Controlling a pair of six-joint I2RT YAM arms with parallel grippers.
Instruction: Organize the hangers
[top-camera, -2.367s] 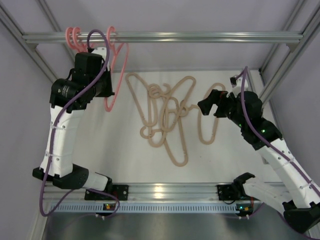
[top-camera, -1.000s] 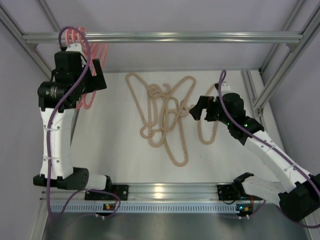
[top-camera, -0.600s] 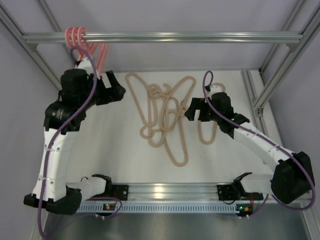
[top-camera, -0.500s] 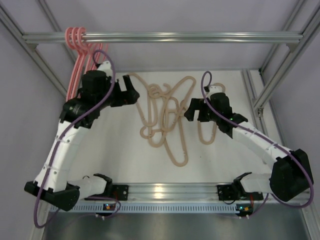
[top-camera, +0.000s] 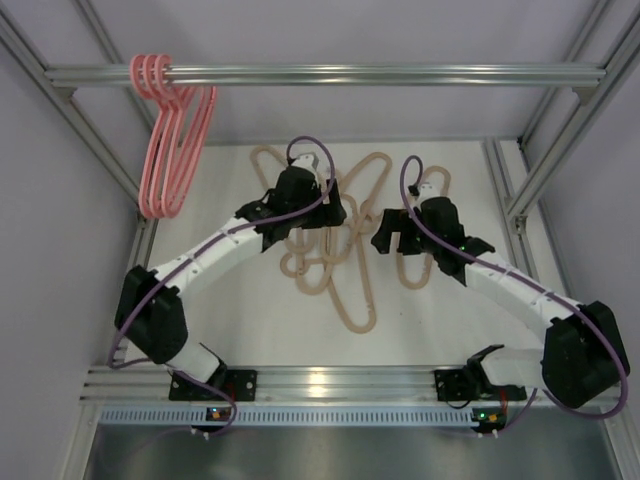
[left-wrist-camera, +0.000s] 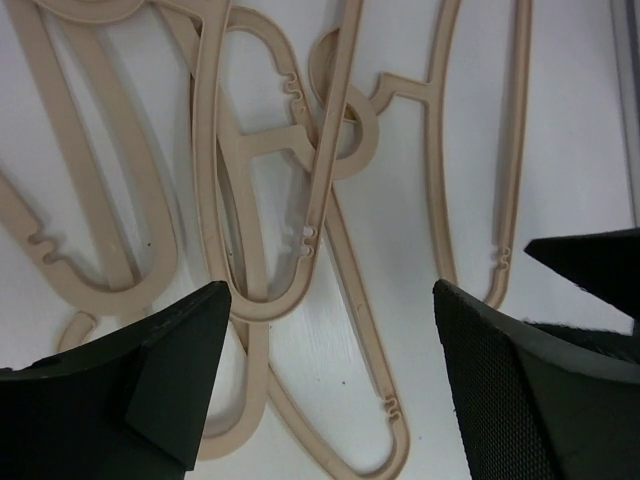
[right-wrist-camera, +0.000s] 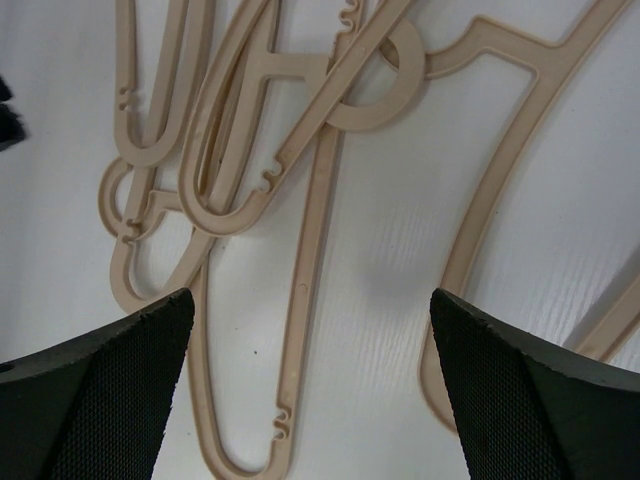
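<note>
— How much room do they have in there?

— The white table is boxed in: walls left and right, a front rail along the near edge, and a slanted post crowding the far right corner. Bare tabletop shows to the left of the pile and in a strip between the pile and the front rail. On the right the gap is narrower. Overhead, the silver bar spans the far side from wall to wall.

— And the hangers, how many?

— Three pink hangers hang by their hooks at the left end of the bar, bunched together and slanting down toward the left wall. The beige hangers lie flat in the middle of the table, tangled and overlapping. I make it about five, but the arms cover part of the heap, so I can't be sure.

— Two arms?

— Two, both reaching in over the heap from either side, close to each other.

— Claws?

— The left claw is spread wide above the overlapped beige loops, gripping nothing. The right claw is likewise wide apart over a long beige leg, nothing held.
</note>
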